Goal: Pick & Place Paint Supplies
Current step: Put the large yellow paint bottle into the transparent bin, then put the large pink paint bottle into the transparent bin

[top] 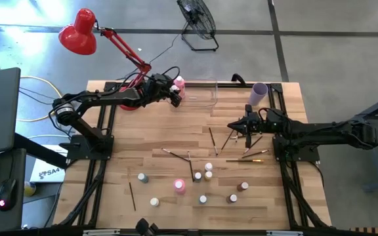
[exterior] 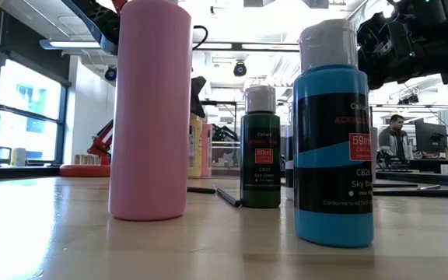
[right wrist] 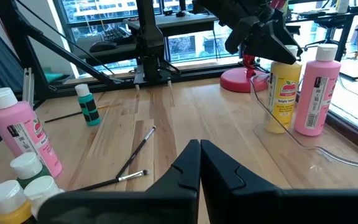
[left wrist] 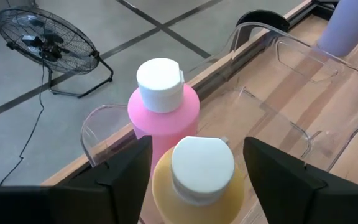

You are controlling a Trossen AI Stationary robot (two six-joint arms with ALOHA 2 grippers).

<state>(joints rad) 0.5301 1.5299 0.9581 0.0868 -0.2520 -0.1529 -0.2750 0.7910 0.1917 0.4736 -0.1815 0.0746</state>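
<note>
Left wrist view: left gripper (left wrist: 194, 171) has its fingers (left wrist: 124, 171) spread wide on either side of the yellow-orange bottle (left wrist: 197, 180), not touching it as far as I can see. Reads as a release. Pink bottle (left wrist: 165, 106) stands just behind the yellow one, touching or nearly so. Both sit at one end of the clear bin (left wrist: 291, 68).

High view, clock-face on the table: left gripper (top: 174, 95) is at about 11 o'clock over the bin's near end, pink bottle (top: 179, 84) showing beside it. Lilac cup (top: 259, 93) at 1 o'clock. Right gripper (top: 236, 126) hangs at about 2 o'clock, clenched on nothing, above scattered paintbrushes (top: 213, 141).

Right wrist view confirms it: yellow-orange bottle (right wrist: 281, 93) and pink bottle (right wrist: 316, 90) upright side by side, left gripper above them.

Still out on the table: third pink bottle (top: 179, 186) at about 6 o'clock, small white-capped bottles (top: 208, 168) spread from 5 to 7, brushes through the middle.

Step, my read: placement of the second tall bottle, fingers just off it.

Next, my guess: lift the left arm straight up so the fingers clear the cap without tipping either bottle, then go for the pink one at 6 o'clock. Right arm is better placed for the brushes.
</note>
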